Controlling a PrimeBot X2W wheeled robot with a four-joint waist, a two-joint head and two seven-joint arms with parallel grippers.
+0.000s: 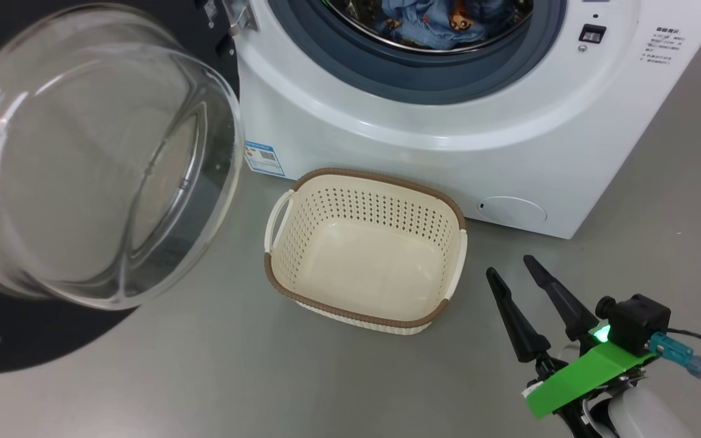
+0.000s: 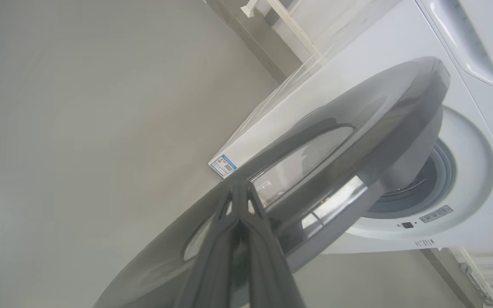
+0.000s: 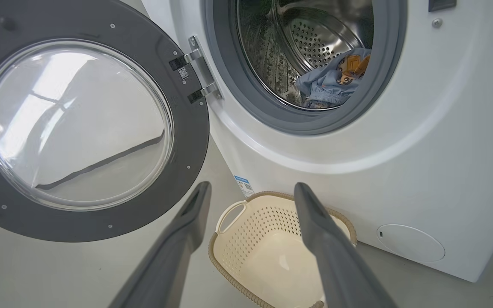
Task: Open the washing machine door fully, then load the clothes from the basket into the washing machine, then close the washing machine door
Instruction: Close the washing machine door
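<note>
My left end effector (image 2: 239, 194) is pressed together, its tip at the glossy outer face of the washing machine door (image 2: 357, 128), mid-frame; contact I cannot confirm. My right end effector (image 1: 510, 267) is spread and empty, lower right. The door, hanging open, is rigid, hinged and slick, so I judge a push on the ring's free edge beats pinching. The clothes (image 1: 442, 21) lie inside the washing machine (image 1: 509, 152), top of frame; the basket (image 1: 381, 176) sits empty just below it.
</note>
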